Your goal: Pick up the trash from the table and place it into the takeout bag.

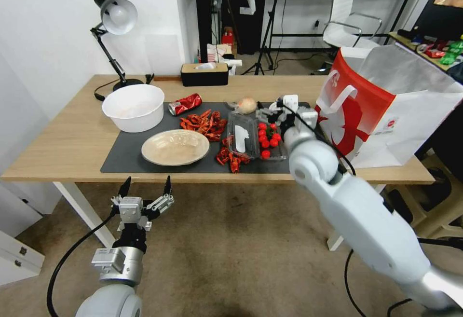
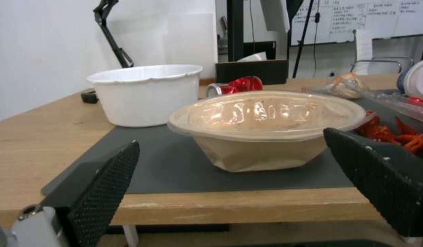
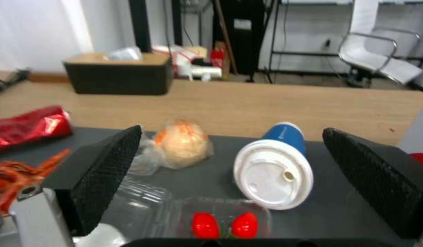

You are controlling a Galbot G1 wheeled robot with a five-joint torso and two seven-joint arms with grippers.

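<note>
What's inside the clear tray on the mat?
The clear tray holds small red fruits on one side and a white piece on the other. The right hand and its arm cover the tray's far right corner, so that part can't be checked.

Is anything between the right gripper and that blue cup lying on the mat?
Nothing visible. The right gripper is open, and the blue cup lies on its side straight ahead; the clear tray sits nearer the camera.

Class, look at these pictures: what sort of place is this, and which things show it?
Probably an office or lab workroom, not a home: a whiteboard covered in writing, an office chair, and tripod stands behind a wooden table staged with takeaway leftovers.
</note>
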